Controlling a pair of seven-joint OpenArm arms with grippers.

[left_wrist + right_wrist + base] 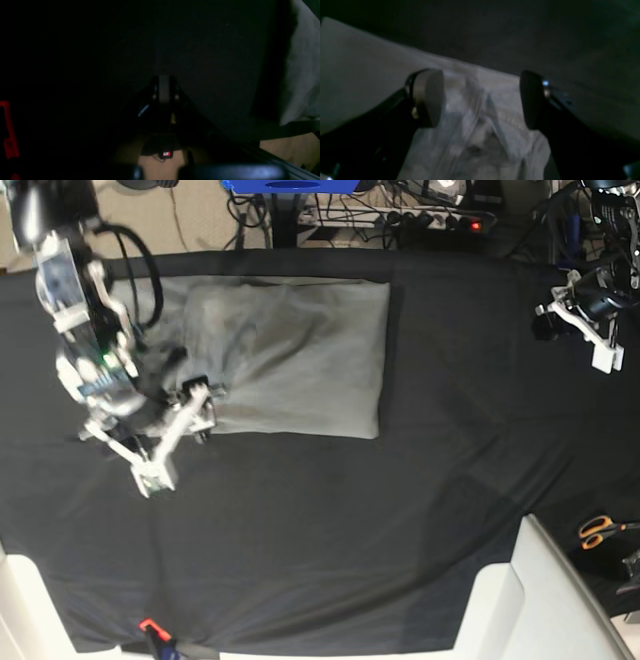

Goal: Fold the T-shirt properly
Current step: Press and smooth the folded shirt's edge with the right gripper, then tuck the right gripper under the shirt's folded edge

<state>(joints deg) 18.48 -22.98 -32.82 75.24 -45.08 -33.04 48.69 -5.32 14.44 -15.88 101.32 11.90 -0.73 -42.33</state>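
Note:
The light-grey T-shirt (300, 355) lies folded into a rectangle on the black table cloth (350, 510), at the far left of the middle. My right gripper (200, 404) is at its near left corner. Seen from the right wrist, this gripper (481, 98) is open, its two round pads wide apart over a bunched, wrinkled bit of the T-shirt (475, 130), holding nothing. My left gripper (575, 315) hovers at the far right, well away from the shirt. In the dark left wrist view it (163, 87) is shut and empty, with the T-shirt's edge (302, 62) at the right.
Orange-handled scissors (598, 530) lie at the table's right edge. A white slab (540, 590) overlaps the near right corner. Cables and a power strip (430, 220) run behind the far edge. A small red piece (148, 625) sits at the near edge.

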